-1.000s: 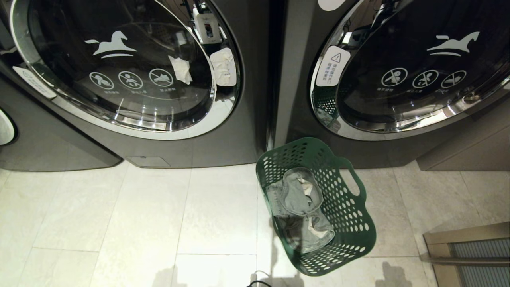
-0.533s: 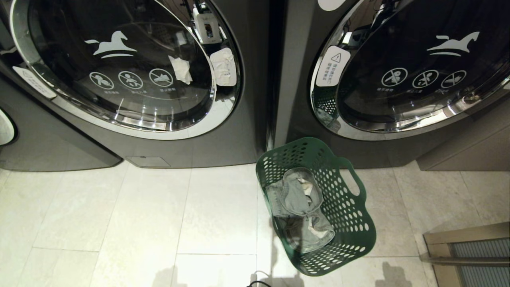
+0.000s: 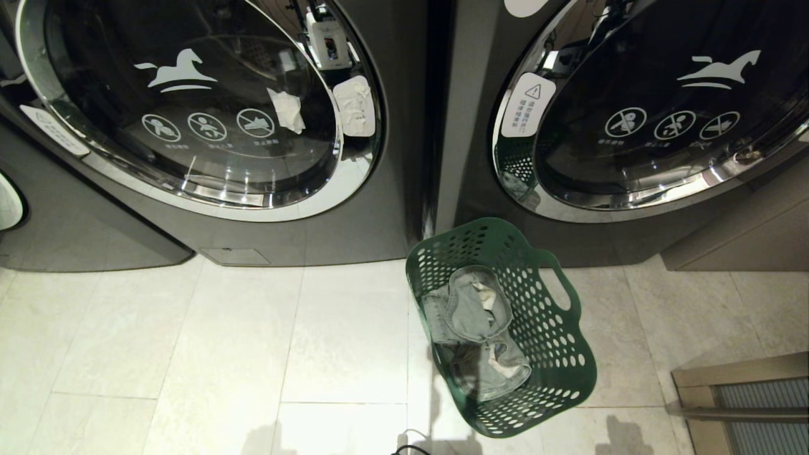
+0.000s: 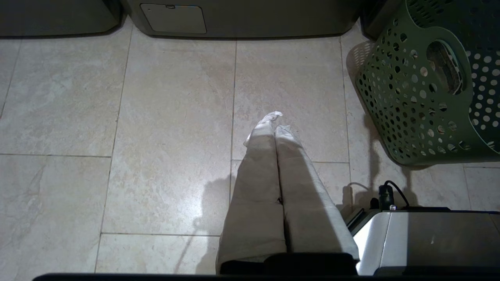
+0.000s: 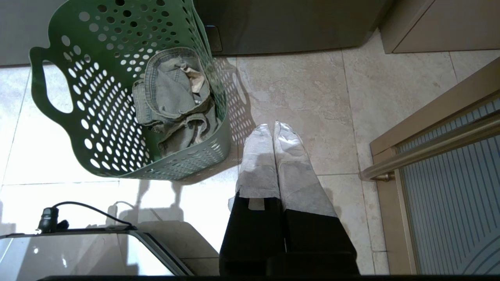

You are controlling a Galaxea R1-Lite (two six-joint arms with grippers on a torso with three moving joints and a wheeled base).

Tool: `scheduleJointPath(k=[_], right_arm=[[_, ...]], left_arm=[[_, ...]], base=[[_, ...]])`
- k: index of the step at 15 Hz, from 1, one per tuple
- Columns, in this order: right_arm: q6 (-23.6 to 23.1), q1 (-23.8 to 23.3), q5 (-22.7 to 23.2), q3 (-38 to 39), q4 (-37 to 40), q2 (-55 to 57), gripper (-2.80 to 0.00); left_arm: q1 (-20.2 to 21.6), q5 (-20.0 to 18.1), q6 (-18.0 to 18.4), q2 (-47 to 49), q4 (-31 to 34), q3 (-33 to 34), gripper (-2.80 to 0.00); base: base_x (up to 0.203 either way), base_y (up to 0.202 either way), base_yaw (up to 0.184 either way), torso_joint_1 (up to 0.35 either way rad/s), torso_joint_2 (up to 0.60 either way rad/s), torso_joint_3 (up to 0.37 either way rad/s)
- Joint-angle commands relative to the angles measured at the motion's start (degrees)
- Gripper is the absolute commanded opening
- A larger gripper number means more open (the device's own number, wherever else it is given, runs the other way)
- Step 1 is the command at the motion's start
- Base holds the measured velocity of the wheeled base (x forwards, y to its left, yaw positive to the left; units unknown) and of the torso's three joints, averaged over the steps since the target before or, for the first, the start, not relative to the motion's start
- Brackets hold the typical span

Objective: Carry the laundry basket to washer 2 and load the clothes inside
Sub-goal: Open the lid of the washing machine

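Note:
A dark green perforated laundry basket [image 3: 559, 354] stands on the tiled floor, just before the left corner of the right-hand washer [image 3: 480, 189]. Folded grey-blue jeans [image 3: 474, 325] lie inside it. Both that washer and the left one [image 3: 354, 234] have their round glass doors shut, and no number shows on either. Neither gripper appears in the head view. My left gripper [image 4: 275, 121] hangs shut and empty over bare tiles, with the basket [image 4: 410, 109] off to one side. My right gripper [image 5: 274, 127] is shut and empty too, beside the basket [image 5: 117, 128] and its jeans [image 5: 172, 89].
My own base [image 4: 422, 238] with a black cable plug [image 4: 386, 193] sits close in front of the basket. A wood-framed ribbed panel with a metal rail [image 3: 746, 404] stands at the right, near the right gripper [image 5: 449, 156]. A beige cabinet [image 3: 758, 234] flanks the right washer.

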Motion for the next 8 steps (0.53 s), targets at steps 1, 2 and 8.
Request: scheduleJointPath(k=[1, 2, 8], right_arm=[[0.0, 0.0, 0.0, 0.0, 0.0, 0.1, -2.80], [0.0, 0.0, 0.0, 0.0, 0.0, 0.1, -2.80], [0.0, 0.0, 0.0, 0.0, 0.0, 0.1, -2.80]], left_arm=[[-0.1, 0.0, 0.0, 0.0, 0.0, 0.0, -2.80], [0.0, 0.0, 0.0, 0.0, 0.0, 0.0, -2.80], [0.0, 0.0, -0.1, 0.0, 0.0, 0.0, -2.80]], base=[[0.000, 0.000, 0.000, 0.000, 0.00, 0.000], [0.000, 0.000, 0.000, 0.000, 0.00, 0.000], [0.000, 0.000, 0.000, 0.000, 0.00, 0.000]])
